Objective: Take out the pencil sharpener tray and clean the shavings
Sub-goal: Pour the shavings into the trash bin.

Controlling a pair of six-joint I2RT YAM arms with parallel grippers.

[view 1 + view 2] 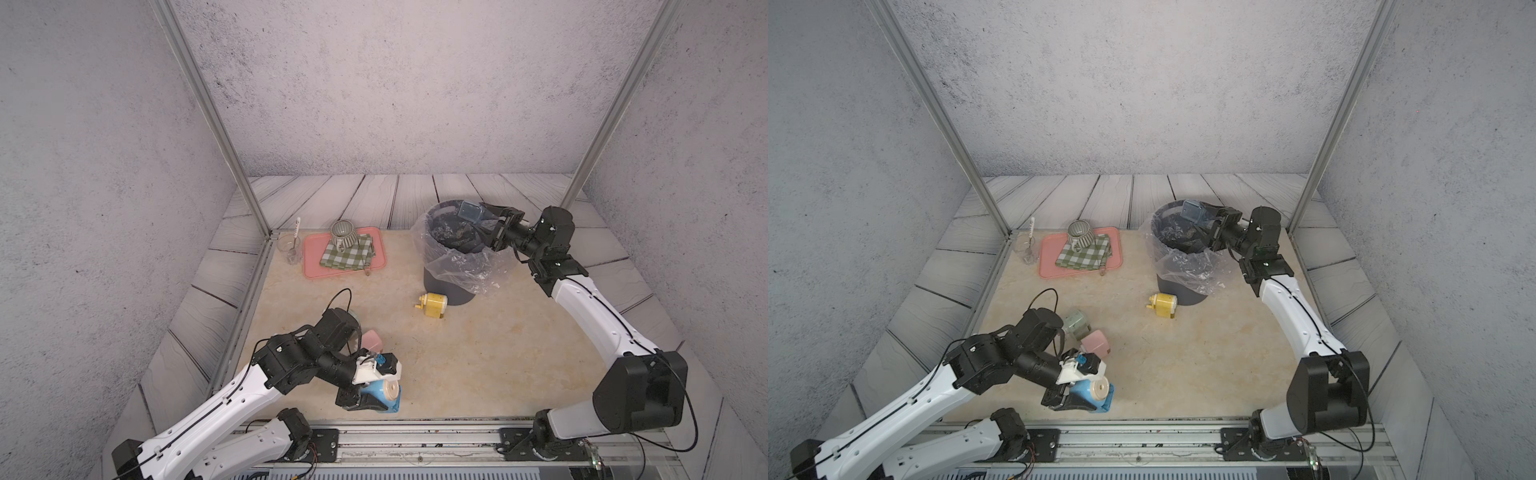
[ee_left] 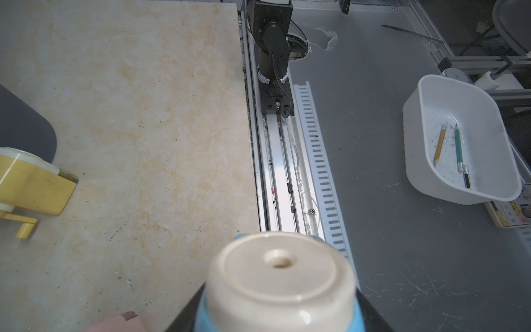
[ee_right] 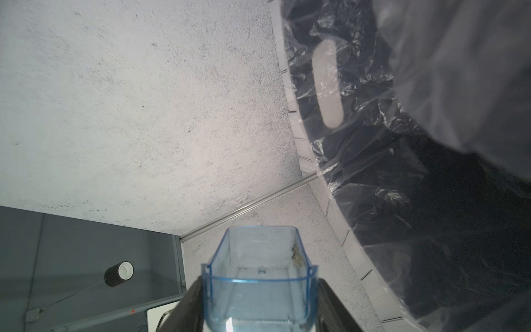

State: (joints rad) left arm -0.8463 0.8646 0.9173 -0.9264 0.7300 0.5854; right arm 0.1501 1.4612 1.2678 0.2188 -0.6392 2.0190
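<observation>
Tray [image 1: 468,211] is out, tilted over bin [image 1: 446,286], pinched in right claw [image 1: 486,220]; a few shavings [image 3: 297,256] cling. Left claw [image 1: 365,401] clamps sharpener [image 1: 386,390] on counter [image 1: 498,353]. Refit likely left.

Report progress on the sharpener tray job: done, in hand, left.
Done: the blue tray is out of the blue sharpener, which the left hand grips. In hand: the right hand holds the tray tipped over the lined bin; it looks almost empty, a little residue on one wall. Left, likely: shake that off, refit the tray.

The sharpener tray [image 1: 470,211] is above the bin [image 1: 442,287] at rear right; a sharpener [image 1: 384,395] sits front left.
</observation>
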